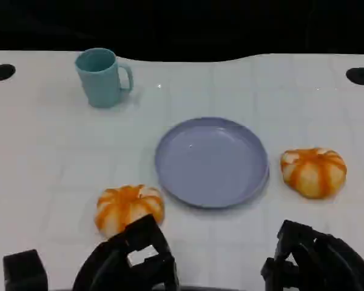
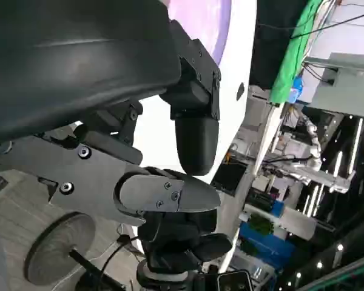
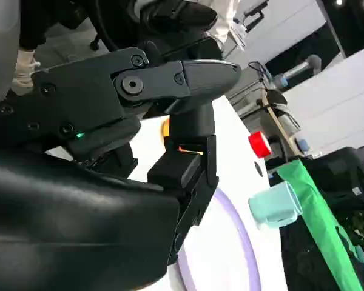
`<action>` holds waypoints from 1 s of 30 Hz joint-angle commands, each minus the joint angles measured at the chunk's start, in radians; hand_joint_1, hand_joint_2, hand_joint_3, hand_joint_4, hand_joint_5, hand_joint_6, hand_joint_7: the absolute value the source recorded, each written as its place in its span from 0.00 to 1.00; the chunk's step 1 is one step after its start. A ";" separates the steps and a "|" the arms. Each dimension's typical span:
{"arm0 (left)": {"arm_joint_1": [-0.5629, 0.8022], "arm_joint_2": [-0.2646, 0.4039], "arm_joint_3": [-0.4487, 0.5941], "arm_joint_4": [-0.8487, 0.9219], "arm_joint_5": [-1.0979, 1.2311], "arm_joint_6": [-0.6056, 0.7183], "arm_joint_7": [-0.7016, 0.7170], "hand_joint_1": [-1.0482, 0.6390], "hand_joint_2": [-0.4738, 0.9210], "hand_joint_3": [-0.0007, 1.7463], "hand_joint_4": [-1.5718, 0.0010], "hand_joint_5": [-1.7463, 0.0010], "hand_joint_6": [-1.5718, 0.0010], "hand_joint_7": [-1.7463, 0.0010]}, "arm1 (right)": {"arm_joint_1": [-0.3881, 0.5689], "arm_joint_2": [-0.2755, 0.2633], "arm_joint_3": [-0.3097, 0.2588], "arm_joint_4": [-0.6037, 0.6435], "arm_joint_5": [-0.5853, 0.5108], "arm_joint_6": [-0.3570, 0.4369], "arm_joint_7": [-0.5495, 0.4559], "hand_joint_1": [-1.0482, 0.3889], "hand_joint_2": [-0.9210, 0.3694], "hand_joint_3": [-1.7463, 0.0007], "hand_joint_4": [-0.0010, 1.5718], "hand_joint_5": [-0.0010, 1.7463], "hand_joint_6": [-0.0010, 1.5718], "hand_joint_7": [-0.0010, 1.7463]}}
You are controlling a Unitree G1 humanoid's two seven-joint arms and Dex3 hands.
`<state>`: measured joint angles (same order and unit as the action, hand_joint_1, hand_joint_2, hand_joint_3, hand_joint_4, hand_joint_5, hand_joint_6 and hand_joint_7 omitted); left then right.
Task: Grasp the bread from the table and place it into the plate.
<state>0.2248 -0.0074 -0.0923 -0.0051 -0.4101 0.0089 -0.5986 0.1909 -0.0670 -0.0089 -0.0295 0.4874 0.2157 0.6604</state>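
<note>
White tabletop (image 1: 48, 157) is carrying a round lavender plastic plate (image 1: 212, 161) at centre, sitting bare. Two orange-and-white striped bread buns are lying on the table: one (image 1: 128, 207) just left of the plate, touching the left hand (image 1: 130, 260); the other (image 1: 313, 171) right of it, apart from the right hand (image 1: 318, 260). Both hands are holding nothing; finger spread: cannot tell. Teal plastic mug (image 1: 101, 77) is standing far left.

no readable text, label, brand or number anywhere right now: the teal mug (image 1: 101, 77), the lilac plate (image 1: 211, 161) and the white table (image 1: 42, 157) all show plain, unmarked surfaces.
</note>
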 commanded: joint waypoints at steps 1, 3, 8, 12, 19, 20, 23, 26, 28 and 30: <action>-0.003 0.010 0.005 0.013 0.005 -0.013 0.000 0.29 1.00 0.17 0.52 0.00 0.71 0.00 | -0.007 -0.009 -0.005 -0.002 0.009 -0.004 0.003 0.23 0.00 0.87 0.56 0.92 0.50 0.77; -0.002 0.009 0.003 0.009 0.006 -0.010 0.004 0.29 1.00 0.17 0.52 0.00 0.71 0.00 | -0.007 -0.011 -0.004 -0.004 0.007 -0.003 0.001 0.23 0.00 0.87 0.56 0.92 0.51 0.76; -0.001 0.012 -0.002 0.013 0.013 -0.022 -0.005 0.29 1.00 0.16 0.52 0.00 0.71 0.01 | -0.005 -0.012 -0.002 -0.006 0.006 -0.002 0.003 0.23 0.00 0.87 0.56 0.91 0.51 0.76; 0.000 0.009 -0.002 0.022 0.017 -0.035 -0.008 0.29 1.00 0.16 0.52 0.00 0.70 0.01 | -0.005 -0.011 -0.002 -0.001 0.005 -0.005 0.005 0.23 0.00 0.87 0.56 0.91 0.51 0.76; -0.004 0.009 0.000 0.030 0.006 -0.039 -0.013 0.29 1.00 0.17 0.51 0.00 0.70 0.01 | -0.006 -0.009 0.004 -0.002 -0.001 -0.004 0.000 0.22 0.00 0.87 0.56 0.91 0.51 0.76; -0.004 0.007 0.002 0.029 0.000 -0.035 -0.012 0.30 1.00 0.16 0.51 0.00 0.70 0.01 | -0.006 -0.008 0.004 -0.001 0.001 -0.002 -0.001 0.23 0.00 0.87 0.56 0.91 0.51 0.76; -0.002 0.001 0.009 0.023 -0.012 -0.034 -0.007 0.30 1.00 0.15 0.52 0.00 0.70 0.03 | -0.007 -0.004 0.006 0.002 0.002 -0.005 0.000 0.23 0.00 0.87 0.56 0.91 0.51 0.76; 0.002 -0.004 0.007 0.019 0.053 -0.122 0.030 0.28 1.00 0.15 0.57 0.00 0.71 0.08 | -0.006 0.001 0.010 0.002 0.000 -0.009 -0.001 0.23 0.00 0.87 0.56 0.91 0.51 0.75; 0.002 -0.004 0.005 0.015 0.098 -0.167 0.057 0.26 1.00 0.14 0.60 0.00 0.72 0.12 | -0.009 0.003 0.013 0.005 -0.003 -0.012 -0.001 0.23 0.00 0.87 0.56 0.91 0.50 0.75; -0.003 0.001 0.002 0.003 0.136 -0.208 0.076 0.26 1.00 0.12 0.68 0.00 0.75 0.18 | -0.011 0.003 0.015 0.007 -0.002 -0.011 0.002 0.23 0.00 0.87 0.56 0.91 0.50 0.75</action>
<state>0.2233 -0.0173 -0.0920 0.0206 -0.3171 -0.1462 -0.5514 0.1856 -0.0580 0.0067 -0.0257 0.4846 0.2147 0.6617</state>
